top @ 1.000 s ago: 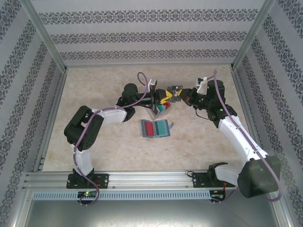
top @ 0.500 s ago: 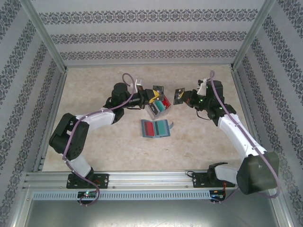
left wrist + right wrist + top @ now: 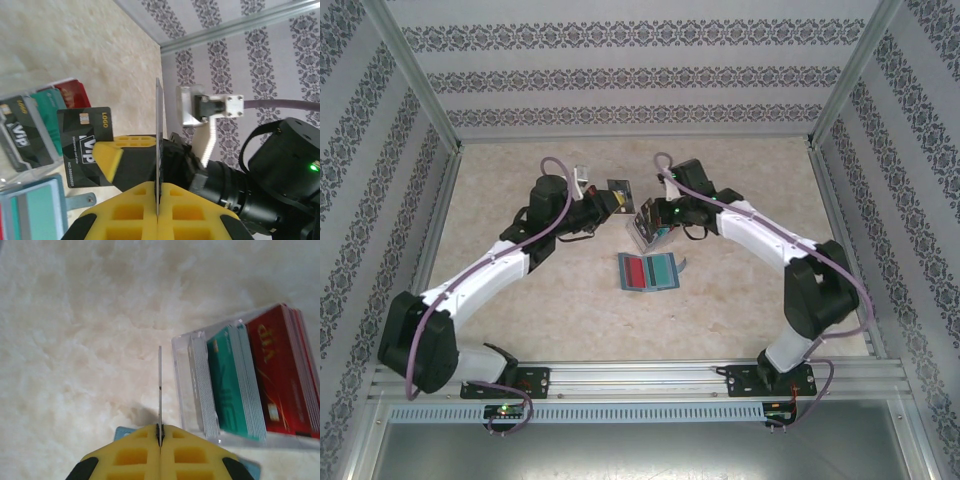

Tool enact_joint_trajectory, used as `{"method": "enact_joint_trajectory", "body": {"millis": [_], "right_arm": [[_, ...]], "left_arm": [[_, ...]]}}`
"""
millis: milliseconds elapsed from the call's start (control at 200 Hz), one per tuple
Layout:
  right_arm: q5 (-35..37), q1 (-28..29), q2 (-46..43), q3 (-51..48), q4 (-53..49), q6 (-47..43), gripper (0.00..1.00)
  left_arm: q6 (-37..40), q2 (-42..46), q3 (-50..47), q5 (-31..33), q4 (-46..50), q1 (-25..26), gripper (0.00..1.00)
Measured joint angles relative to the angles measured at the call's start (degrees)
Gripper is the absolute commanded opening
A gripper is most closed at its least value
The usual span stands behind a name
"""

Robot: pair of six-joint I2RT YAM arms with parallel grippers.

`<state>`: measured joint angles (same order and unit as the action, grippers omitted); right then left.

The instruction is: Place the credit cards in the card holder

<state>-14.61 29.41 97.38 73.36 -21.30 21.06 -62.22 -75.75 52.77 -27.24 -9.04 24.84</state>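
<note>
An open wallet (image 3: 648, 271) lies on the tabletop (image 3: 740, 290) just beside a clear box (image 3: 182, 370) of cards (image 3: 235, 380). The left jaws clamp a dark card (image 3: 158, 150), the right jaws a second card (image 3: 160, 390); each should likely enter a pocket edge-first, one at a time.

card holder (image 3: 648, 271): open flat; red cards (image 3: 280, 370), teal cards (image 3: 232, 385): upright in clear box (image 3: 181, 365); black cards (image 3: 85, 145): two held aloft, more in the box

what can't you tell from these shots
- left wrist view: card in the left gripper is edge-on; its face is hidden
- right wrist view: the right gripper, shut on a black card, hides most of the card holder; bottom edge cuts the rest
- top view: that card's print is too small
</note>
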Motion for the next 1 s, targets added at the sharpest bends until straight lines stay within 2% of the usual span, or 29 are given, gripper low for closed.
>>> {"method": "enact_joint_trajectory", "body": {"millis": [230, 460, 585, 649, 679, 709, 729, 884, 999], "right_arm": [[4.72, 1.25, 7.30, 4.92, -3.85, -8.20, 0.01], [5.38, 1.25, 10.56, 6.60, -4.66, -12.61, 0.02], [5.42, 1.70, 12.00, 6.88, -4.68, -13.86, 0.08], [5.66, 2.01, 12.63, 6.93, -4.66, -13.99, 0.03], [5.64, 2.21, 12.79, 6.93, -4.63, -14.05, 0.09], [5.64, 2.25, 12.85, 6.93, -4.66, -14.01, 0.21], [5.62, 2.27, 12.87, 6.93, -4.63, -14.40, 0.24], [5.60, 2.36, 12.92, 8.04, -5.70, -13.94, 0.31], [5.57, 1.92, 11.63, 7.39, -5.66, -12.22, 0.30]], "left_arm": [[2.03, 2.23, -2.58, 2.43, 3.91, -0.22, 0.03], [2.01, 2.19, -3.43, 2.25, 4.66, -0.22, 0.03], [1.92, 2.08, -3.48, 1.84, 4.28, -0.22, 0.04], [1.81, 2.08, -3.63, 1.79, 4.11, -0.22, 0.04], [1.81, 2.08, -3.72, 1.79, 3.98, -0.22, 0.04], [1.81, 2.08, -3.82, 1.79, 3.87, -0.22, 0.04], [1.79, 2.08, -3.87, 1.77, 3.89, -0.22, 0.04], [1.81, 2.05, -4.17, 1.25, 3.65, -0.22, 0.04], [1.81, 1.60, -4.17, 0.20, 2.80, -0.22, 0.04]]}}
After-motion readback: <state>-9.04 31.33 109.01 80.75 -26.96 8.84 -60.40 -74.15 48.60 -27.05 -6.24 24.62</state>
